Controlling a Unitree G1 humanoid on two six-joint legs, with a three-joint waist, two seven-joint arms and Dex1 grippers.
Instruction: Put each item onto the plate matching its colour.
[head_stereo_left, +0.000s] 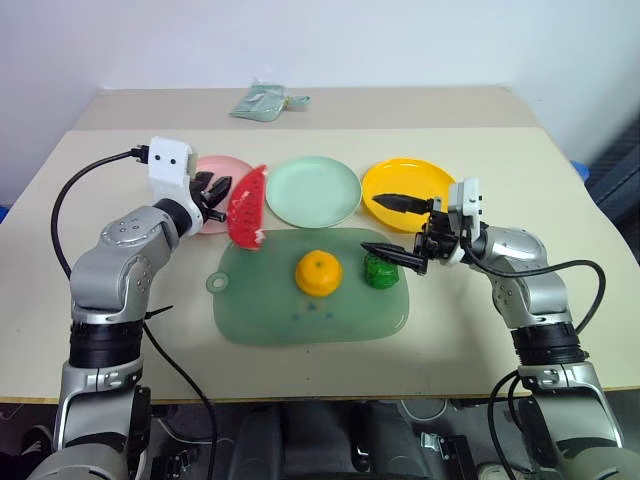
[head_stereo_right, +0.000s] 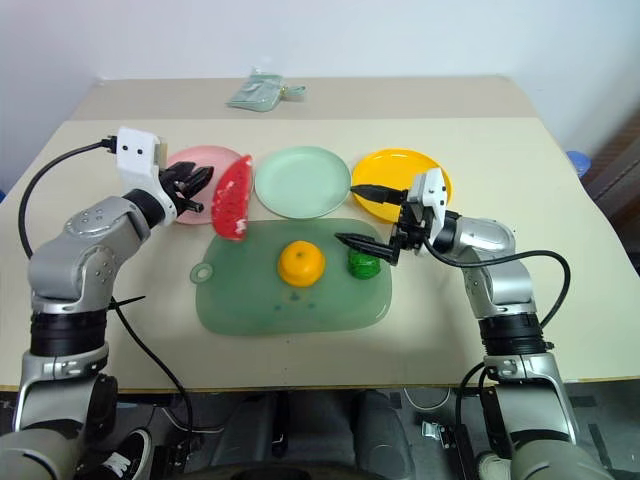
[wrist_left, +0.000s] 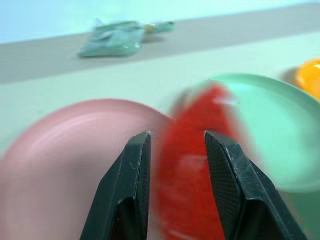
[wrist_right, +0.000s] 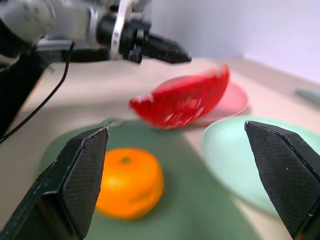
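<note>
My left gripper (head_stereo_left: 225, 198) is part shut on nothing, with the red watermelon wedge (head_stereo_left: 246, 208) loose just beyond its fingertips, beside the pink plate (head_stereo_left: 225, 165), over the gap between that plate and the mat. The wedge also sits beyond its fingers (wrist_left: 135, 165) in the left wrist view. The pale mint plate (head_stereo_left: 313, 190) and the yellow plate (head_stereo_left: 410, 180) stand to the right in the same row. The orange (head_stereo_left: 319, 272) and the bumpy dark-green vegetable (head_stereo_left: 381, 270) lie on the mat. My right gripper (head_stereo_left: 372, 222) is open and points left, just above the vegetable, with nothing in it.
The large green cutting mat (head_stereo_left: 270, 310) lies in front of the three plates. A small pale green pouch (head_stereo_left: 262, 103) rests near the far edge of the table. Black cables trail from both arms over the table's sides.
</note>
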